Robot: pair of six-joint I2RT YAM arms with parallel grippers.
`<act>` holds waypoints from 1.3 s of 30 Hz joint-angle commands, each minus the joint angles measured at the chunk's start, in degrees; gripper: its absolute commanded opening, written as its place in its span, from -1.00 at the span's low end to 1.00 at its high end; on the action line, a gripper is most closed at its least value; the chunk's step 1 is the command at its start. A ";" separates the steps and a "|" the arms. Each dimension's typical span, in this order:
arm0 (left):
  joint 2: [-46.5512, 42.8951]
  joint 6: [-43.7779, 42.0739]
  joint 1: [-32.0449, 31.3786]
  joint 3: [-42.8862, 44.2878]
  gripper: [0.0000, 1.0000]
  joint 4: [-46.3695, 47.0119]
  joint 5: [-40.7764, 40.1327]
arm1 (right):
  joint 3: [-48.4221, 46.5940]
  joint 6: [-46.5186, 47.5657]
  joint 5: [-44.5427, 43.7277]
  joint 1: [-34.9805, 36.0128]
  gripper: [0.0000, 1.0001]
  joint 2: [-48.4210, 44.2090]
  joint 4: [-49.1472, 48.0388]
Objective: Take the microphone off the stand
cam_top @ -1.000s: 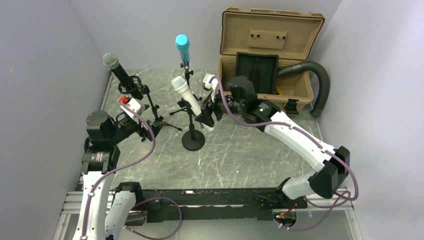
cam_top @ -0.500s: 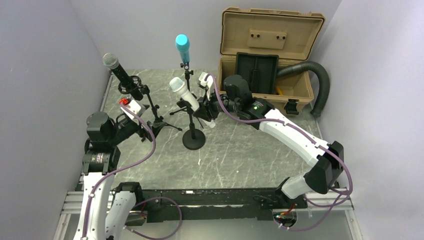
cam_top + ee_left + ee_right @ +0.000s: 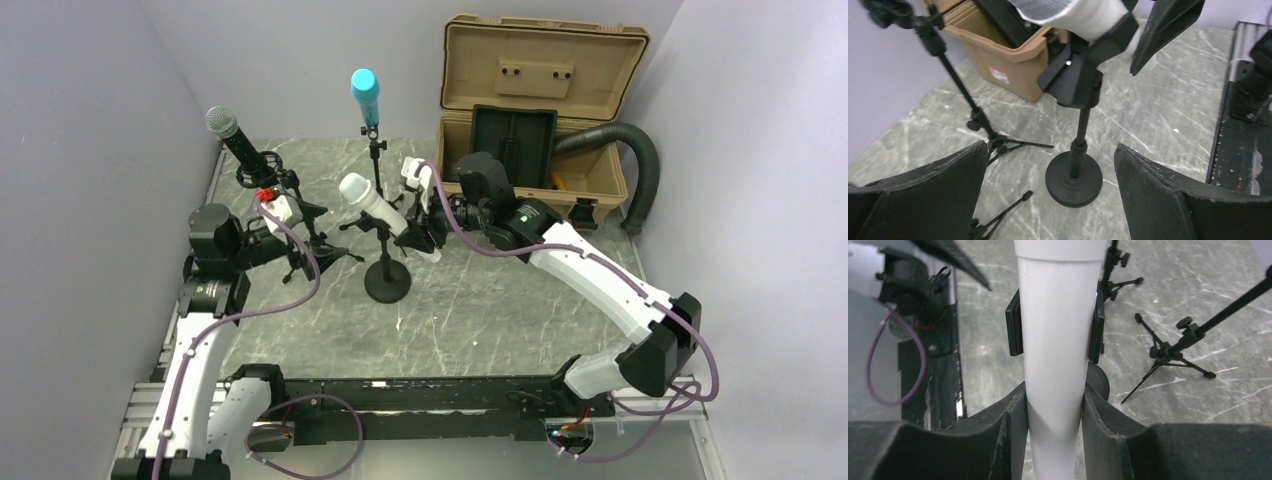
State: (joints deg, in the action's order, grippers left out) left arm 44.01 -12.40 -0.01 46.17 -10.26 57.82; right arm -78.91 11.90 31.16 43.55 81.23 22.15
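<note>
right gripper (image 3: 1054, 412): closed around the microphone (image 3: 1055, 330)
microphone: held in the clip of the stand (image 3: 1075, 175)
left gripper (image 3: 1048, 167): spread wide

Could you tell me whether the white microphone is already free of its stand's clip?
No, in the right wrist view the black clip grips both sides of the white microphone just beyond the right hand.

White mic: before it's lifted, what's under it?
A black clip, then the pole and round base. The right pincer, shut on the mic, covers the handle's sides.
</note>
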 commanded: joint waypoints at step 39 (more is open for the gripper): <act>14.87 8.79 -21.55 2.78 0.96 25.24 10.24 | 6.76 13.72 26.54 -9.30 -1.00 -9.87 3.35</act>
State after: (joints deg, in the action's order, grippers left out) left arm 58.83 -5.32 -20.38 46.68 11.57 67.22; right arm -71.61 24.03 54.59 34.72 72.47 29.36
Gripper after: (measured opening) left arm 0.987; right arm 0.402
